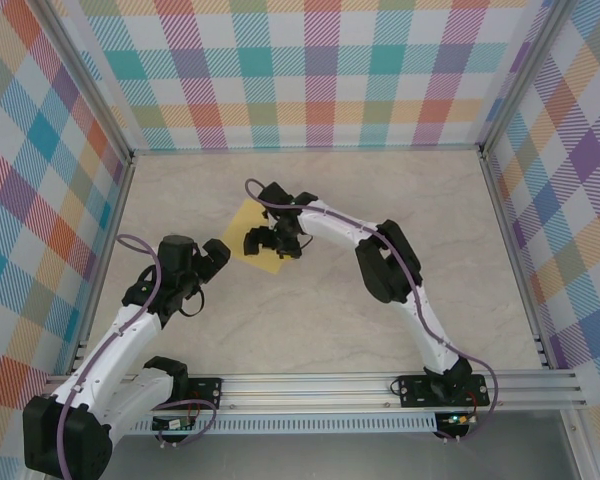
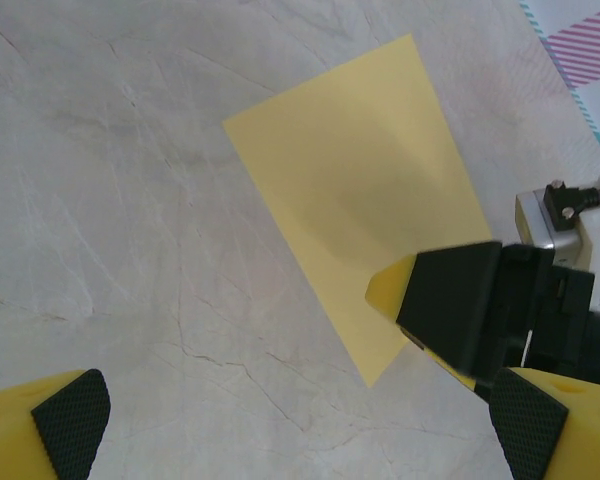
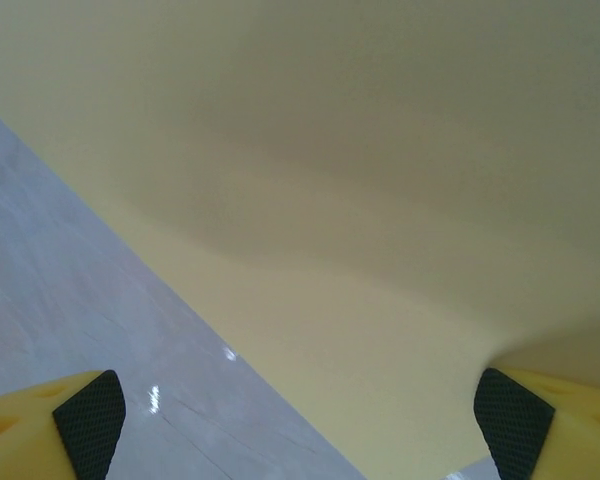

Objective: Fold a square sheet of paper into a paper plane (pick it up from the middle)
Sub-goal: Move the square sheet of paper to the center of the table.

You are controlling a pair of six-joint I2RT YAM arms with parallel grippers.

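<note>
The square sheet of paper (image 1: pixel 248 216) is plain yellow and lies on the marble tabletop near the middle, with no fold showing. My right gripper (image 1: pixel 272 242) hangs low over the sheet's near half, open. In the right wrist view the paper (image 3: pixel 330 180) bows up slightly by the right pad (image 3: pixel 515 425), while the left pad (image 3: pixel 88 420) is over bare table. My left gripper (image 1: pixel 220 258) is open just left of the sheet. In the left wrist view the sheet (image 2: pixel 350 170) lies ahead, with the right gripper's yellow and black finger (image 2: pixel 450 300) on its near corner.
The table (image 1: pixel 310 330) is pale marble, walled by checkered panels at the left, back and right. An aluminium rail (image 1: pixel 380 385) carrying both arm bases runs along the near edge. The right arm's elbow (image 1: pixel 385 265) stands right of the sheet.
</note>
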